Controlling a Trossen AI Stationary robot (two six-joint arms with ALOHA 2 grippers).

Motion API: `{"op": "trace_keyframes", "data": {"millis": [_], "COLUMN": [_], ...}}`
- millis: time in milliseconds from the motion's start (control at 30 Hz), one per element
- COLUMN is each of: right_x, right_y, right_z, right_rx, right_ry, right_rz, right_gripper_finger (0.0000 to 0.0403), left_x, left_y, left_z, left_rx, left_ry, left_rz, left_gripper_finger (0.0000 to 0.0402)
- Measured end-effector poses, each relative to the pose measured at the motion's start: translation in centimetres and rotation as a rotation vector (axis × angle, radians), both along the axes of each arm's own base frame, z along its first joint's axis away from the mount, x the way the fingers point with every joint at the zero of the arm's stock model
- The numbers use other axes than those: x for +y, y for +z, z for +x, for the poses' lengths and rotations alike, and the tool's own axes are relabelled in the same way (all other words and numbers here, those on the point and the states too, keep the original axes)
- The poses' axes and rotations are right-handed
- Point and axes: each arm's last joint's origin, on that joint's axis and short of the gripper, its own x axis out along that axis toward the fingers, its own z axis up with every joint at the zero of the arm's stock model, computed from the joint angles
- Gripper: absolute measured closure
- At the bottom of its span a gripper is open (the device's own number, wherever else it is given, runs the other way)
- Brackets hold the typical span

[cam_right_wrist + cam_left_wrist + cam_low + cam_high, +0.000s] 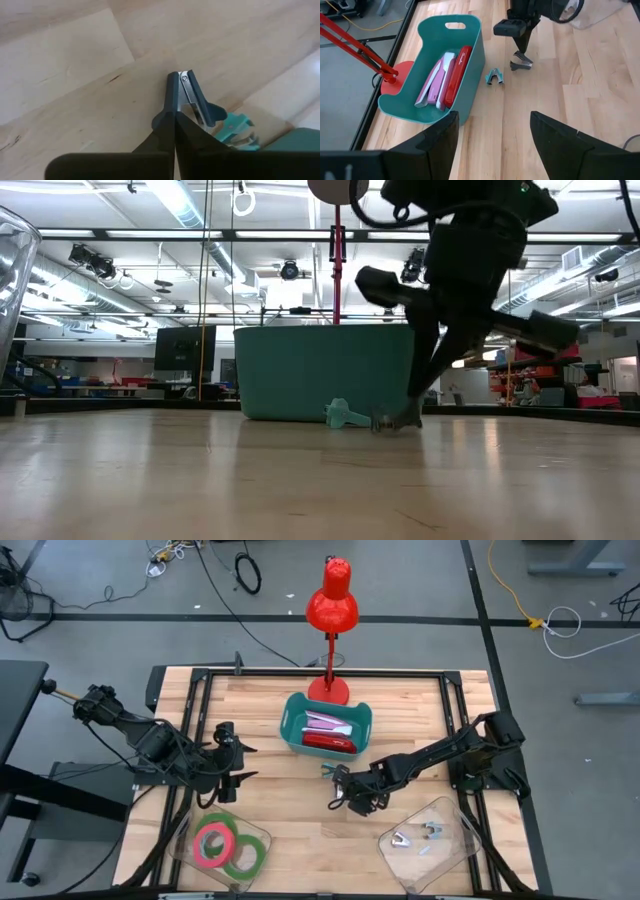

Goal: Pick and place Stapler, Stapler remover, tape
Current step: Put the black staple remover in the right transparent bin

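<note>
R gripper (521, 50) pinched tight on dark grey metal staple remover (521, 63), beside teal plastic bin (472, 65); L gripper (492, 132) wide, holding nothing.

- A red desk lamp (333, 602) stands at the far edge of the wooden table (290, 830), its round base just behind the bin.
- A teal bin (290, 718) with a handle cut-out sits near the table's middle.
- Two clear plastic trays rest near the front edge: one (262, 838) at the left, one (455, 840) at the right.
- Cables (245, 570) trail over the grey floor beyond the table.
</note>
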Motion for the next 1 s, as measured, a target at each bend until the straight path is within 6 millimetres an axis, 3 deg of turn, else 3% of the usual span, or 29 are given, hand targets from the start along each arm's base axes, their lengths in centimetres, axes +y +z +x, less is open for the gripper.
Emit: {"op": "trace_keyframes", "data": {"millis": [333, 700, 1000], "right_x": [0.1, 1.4, 1.6], "right_y": [3.7, 8.2, 10.5], "right_z": [-1.0, -3.6, -5.3], "right_rx": [-0.121, -0.246, -0.290], "right_ry": [-0.038, -0.070, -0.126], "right_rz": [-0.007, 0.061, 0.177], "right_gripper_finger": [0.0401, 0.0401, 0.0402], "left_x": [0.0, 0.0, 0.0], "left_y": [0.0, 0.0, 0.0], "left_z": [0.0, 0.0, 0.0], "left_rx": [0.000, 0.000, 0.000], "left_ry": [0.000, 0.000, 0.000], "left_rz": [0.000, 0.000, 0.000], "left_gripper_finger": [0.0154, 0.0154, 0.0154]}}
